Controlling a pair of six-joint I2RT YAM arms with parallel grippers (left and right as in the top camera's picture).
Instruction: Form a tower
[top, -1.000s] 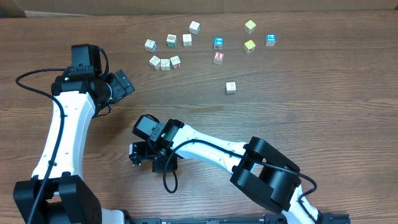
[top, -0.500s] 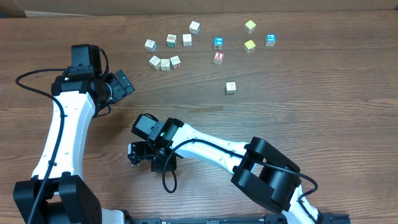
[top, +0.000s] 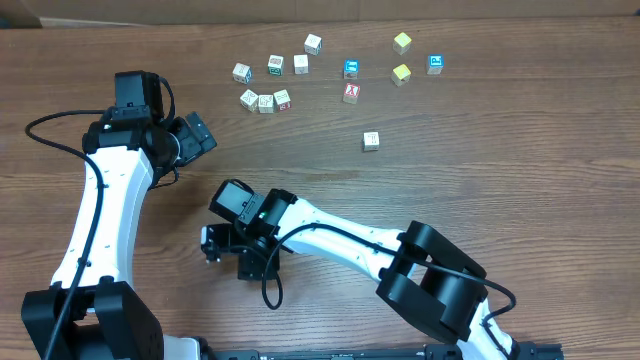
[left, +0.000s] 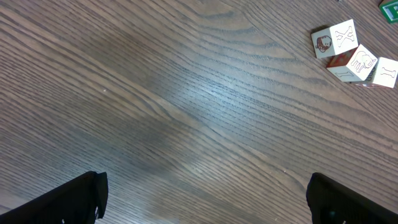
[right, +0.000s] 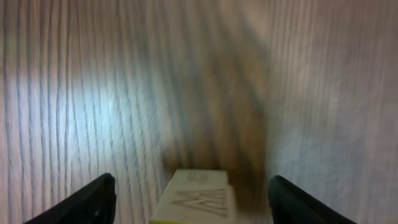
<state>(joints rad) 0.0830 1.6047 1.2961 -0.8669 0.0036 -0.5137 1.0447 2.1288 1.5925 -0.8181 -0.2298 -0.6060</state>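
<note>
Wood table (top: 520, 200), cut off on all sides but the far one in the overhead view. The right arm (top: 340, 240) reaches across the near part; the left arm (top: 110, 190) stands left of it, bases cropped.

Right gripper (top: 228, 253): from overhead its body covers whatever is below, so nothing of the tower shows there. The right wrist view is blurred. Jaws are spread, and only the two dark tips show at the bottom corners. The tower (right: 194, 196) sits between them with a gap on each side. Only its pale top face with an M-like print is seen, bottom edge cropped. Height can't be told.

Left gripper (top: 198, 135), up and left of the right gripper: jaws wide apart over bare wood, pinching nothing.

Loose cubes (top: 350, 68) are scattered well beyond the right gripper, prints too small to read. Three cubes (left: 354, 56) are bunched together, one cropped. A single cube (top: 371, 140) lies nearer, apart.
</note>
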